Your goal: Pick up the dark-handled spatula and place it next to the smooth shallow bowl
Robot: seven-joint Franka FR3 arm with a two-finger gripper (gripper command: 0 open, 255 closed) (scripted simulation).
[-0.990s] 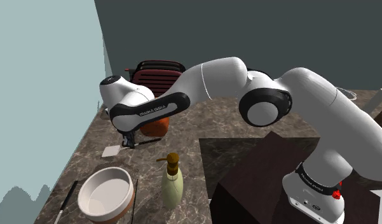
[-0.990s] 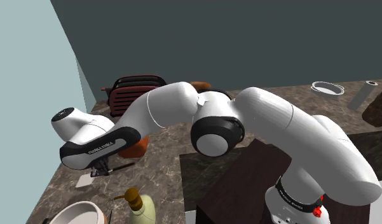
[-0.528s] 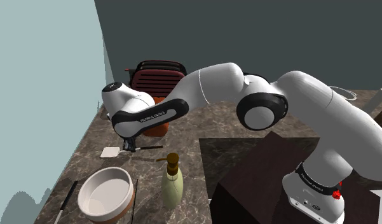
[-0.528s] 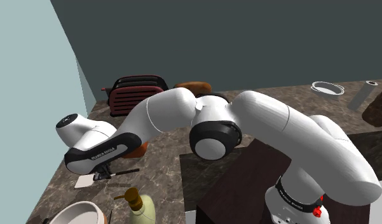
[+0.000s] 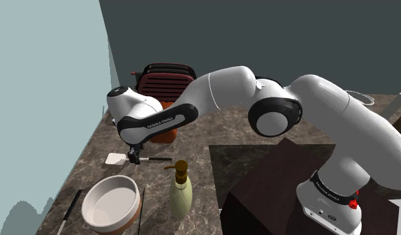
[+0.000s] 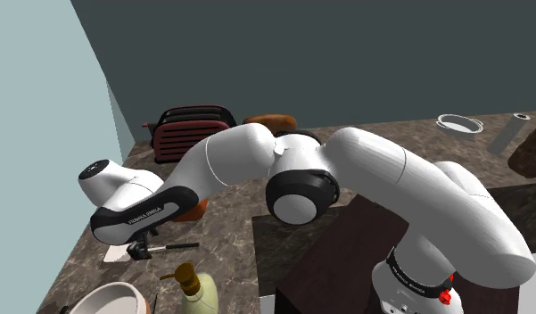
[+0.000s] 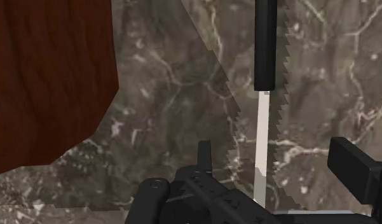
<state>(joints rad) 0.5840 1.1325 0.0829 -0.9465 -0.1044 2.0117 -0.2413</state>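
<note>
Right now our all-black two-finger gripper hangs low over the dark, stone-patterned counter. It is right above the spatula with the flat white blade and the thin dark handle. The spatula lies flat on the counter. It is between a round reddish-brown thing under our arm and the smooth shallow bowl, white inside and brown outside. It is near the bowl, with a gap of bare counter between them.

In the wrist view our fingers stand wide apart, one on each side of the pale thin neck, close to where the dark handle begins. Neither finger touches it, so we hold nothing yet.

We think we are placed here for a good reason. The blade is wide and flat and hard to pinch, but the neck is thin and fits between the fingers. The fingers also sit across the spatula, so closing them should squeeze its two sides. We judge that the next step is to close, then lift.

A tall yellowish soap bottle with a pump top stands just beside the bowl, and a thin black stick lies on the bowl's other side. So we will need to pick a free spot with care.
</note>
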